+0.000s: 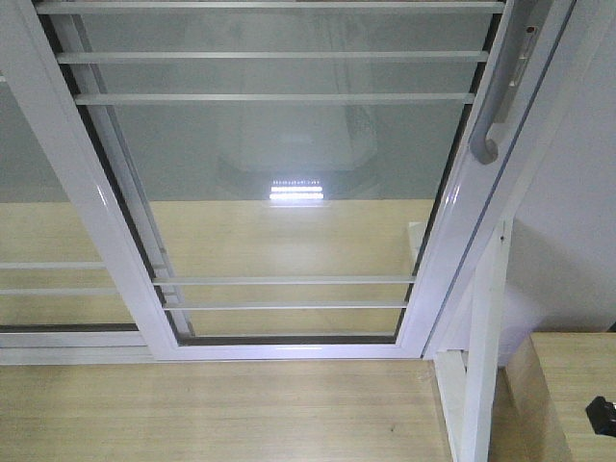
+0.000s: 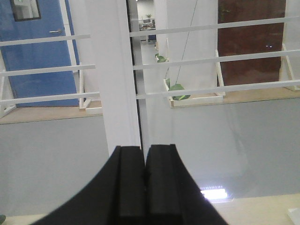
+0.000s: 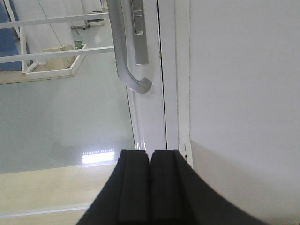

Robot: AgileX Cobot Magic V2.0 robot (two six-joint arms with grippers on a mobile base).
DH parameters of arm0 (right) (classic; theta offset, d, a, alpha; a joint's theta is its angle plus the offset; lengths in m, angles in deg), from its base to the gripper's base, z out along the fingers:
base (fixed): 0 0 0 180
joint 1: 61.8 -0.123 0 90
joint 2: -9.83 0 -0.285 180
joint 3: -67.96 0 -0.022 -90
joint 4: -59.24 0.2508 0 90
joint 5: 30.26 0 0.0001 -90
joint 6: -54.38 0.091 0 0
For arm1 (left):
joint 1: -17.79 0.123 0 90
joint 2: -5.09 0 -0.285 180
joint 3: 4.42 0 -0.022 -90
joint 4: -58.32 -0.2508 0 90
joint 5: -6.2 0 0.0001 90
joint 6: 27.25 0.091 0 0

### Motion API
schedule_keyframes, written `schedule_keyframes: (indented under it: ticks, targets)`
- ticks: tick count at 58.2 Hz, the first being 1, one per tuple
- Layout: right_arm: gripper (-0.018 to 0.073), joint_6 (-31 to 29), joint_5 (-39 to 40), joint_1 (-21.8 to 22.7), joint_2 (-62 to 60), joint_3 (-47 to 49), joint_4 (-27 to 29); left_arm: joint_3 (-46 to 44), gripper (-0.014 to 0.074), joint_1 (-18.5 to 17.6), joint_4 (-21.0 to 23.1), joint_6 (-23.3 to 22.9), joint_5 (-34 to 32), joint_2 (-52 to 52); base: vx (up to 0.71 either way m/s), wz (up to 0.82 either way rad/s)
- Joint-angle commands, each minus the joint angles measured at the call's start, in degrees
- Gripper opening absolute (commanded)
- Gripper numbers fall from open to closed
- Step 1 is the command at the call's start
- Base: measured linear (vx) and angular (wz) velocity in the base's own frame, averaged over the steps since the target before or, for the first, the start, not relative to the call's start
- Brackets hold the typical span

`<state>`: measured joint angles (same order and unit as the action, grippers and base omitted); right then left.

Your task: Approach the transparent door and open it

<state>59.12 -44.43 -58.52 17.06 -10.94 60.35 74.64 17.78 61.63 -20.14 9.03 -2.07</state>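
Black fingers of the right gripper sit pressed together on nothing, just below the curved handle of the transparent door, which fills the front view. Left gripper is likewise closed and empty, facing a white frame post. Approach looks done; grasping the handle and sliding the door open remain.

From my front cam, the floor right in front of me is pale wood-look planks. The transparent door stands on it, bottom rail running straight across. Past the glass it's wood again, then glossy grey with a bright light reflection. There's a white post just right of the door's corner.
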Motion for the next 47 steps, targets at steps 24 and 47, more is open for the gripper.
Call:
schedule_keyframes:
  ticks: [24, 47]
  targets:
    - [-0.0006, -0.46, 4.58, 0.23, 0.66, -0.21, -0.08, 0.78, -0.0006, 0.05, 0.52, -0.51, -4.70, 0.79, 0.00, 0.00]
    - [-0.0006, -0.60, 3.88, 0.23, 0.66, -0.21, -0.73, 0.78, -0.0006, 0.05, -0.42, -0.37, -4.70, 0.79, 0.00, 0.00]
